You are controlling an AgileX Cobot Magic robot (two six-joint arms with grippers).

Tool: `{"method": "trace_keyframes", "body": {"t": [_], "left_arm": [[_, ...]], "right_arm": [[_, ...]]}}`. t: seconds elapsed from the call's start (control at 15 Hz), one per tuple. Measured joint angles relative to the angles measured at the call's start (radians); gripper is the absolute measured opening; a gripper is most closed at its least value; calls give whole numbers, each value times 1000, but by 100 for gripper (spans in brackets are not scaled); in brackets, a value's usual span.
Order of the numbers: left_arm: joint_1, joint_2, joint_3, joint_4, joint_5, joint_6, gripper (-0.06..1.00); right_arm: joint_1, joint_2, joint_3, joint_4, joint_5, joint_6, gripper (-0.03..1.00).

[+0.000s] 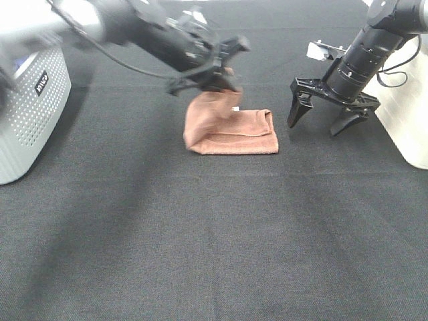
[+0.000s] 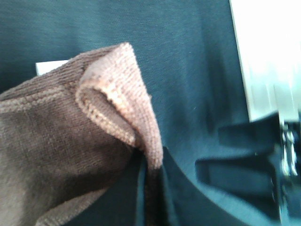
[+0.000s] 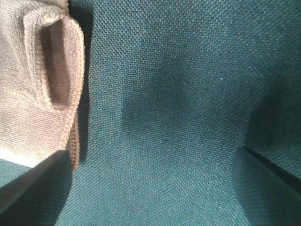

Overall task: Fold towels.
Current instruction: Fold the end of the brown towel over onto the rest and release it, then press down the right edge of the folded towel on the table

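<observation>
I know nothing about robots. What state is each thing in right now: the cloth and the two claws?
towel: folded over on the table, one corner raised off it.
left gripper: shut, pinching the towel's raised corner.
right gripper: open, empty, beside the towel and apart from it.

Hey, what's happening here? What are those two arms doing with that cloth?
A two-armed robot is folding a reddish-brown towel on a dark table. The left tool pinches one corner of the towel and holds it lifted above the rest, which lies doubled over on the table. The right tool hangs open and empty just beside the towel, touching nothing.
</observation>
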Motion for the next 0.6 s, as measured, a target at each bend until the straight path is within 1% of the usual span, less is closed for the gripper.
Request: {"method": "trace_keyframes", "body": {"t": [0.07,0.13,0.2,0.27,0.33,0.4,0.47,0.53,0.6], "left_arm": [[-6,19,-15,-2,0,-28,9],[-12,40,-20,-2,1,-50,29],[-15,47,-20,-8,5,-54,43],[-15,47,-20,-8,5,-54,43],[-21,51,-22,-34,8,-53,54],[-27,51,-24,-71,9,-39,61],[-30,51,-25,-111,8,-6,64],[-33,51,-30,-140,6,52,66],[-27,45,-30,-146,6,91,66]], "right_arm": [[0,0,0,0,0,0,87],[0,0,0,0,0,0,87],[0,0,0,0,0,0,87],[0,0,0,0,0,0,87],[0,0,0,-1,0,0,87],[0,0,0,-1,0,0,87],[0,0,0,-1,1,0,87],[0,0,0,4,2,0,87],[0,0,0,17,3,0,87]]}}
